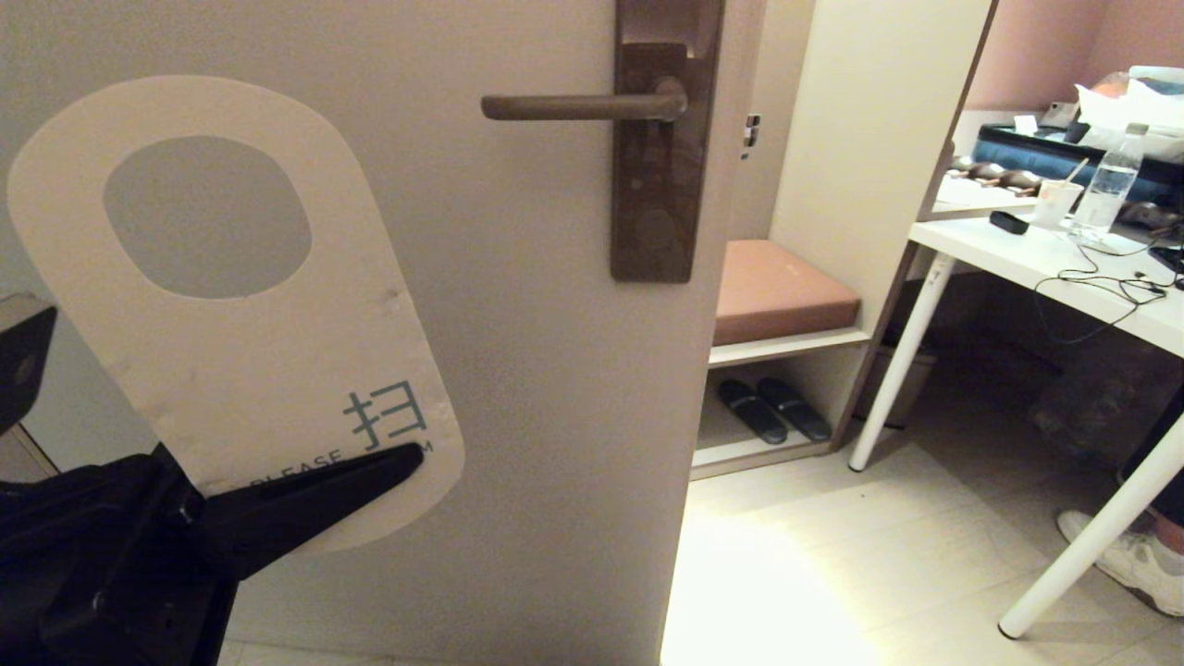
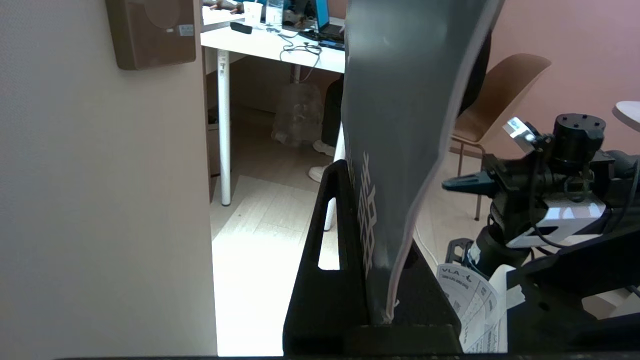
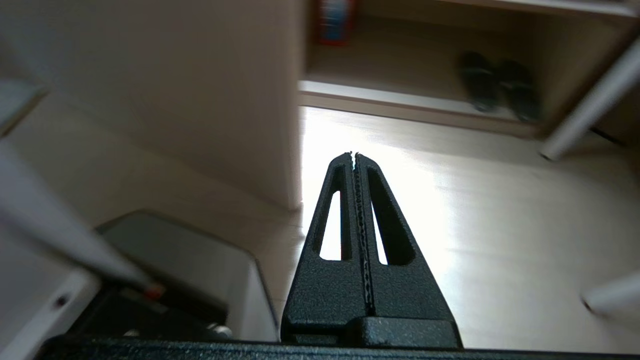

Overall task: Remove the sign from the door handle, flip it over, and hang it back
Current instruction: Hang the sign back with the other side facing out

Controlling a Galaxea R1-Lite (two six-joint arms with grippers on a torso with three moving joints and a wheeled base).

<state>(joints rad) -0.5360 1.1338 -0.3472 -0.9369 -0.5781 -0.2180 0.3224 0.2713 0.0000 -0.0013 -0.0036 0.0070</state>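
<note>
My left gripper (image 1: 407, 458) is shut on the lower end of the sign (image 1: 259, 361), holding it up at the left of the door, off the handle. The pale grey side faces me, big hole uppermost, tilted to the left. In the left wrist view the sign (image 2: 400, 125) shows its blue side, pinched between the black fingers (image 2: 330, 240). The door handle (image 1: 583, 107), a bronze lever on a dark brown plate (image 1: 659, 185), is bare, up and right of the sign. My right gripper (image 3: 353, 156) is shut and empty, low, pointing at the floor.
The door's (image 1: 518, 370) free edge is near the middle. Beyond it are a bench shelf with a cushion (image 1: 777, 291) and slippers (image 1: 772, 409), and a white desk (image 1: 1045, 268) with a bottle and cables. A person's shoe (image 1: 1124, 560) is under the desk.
</note>
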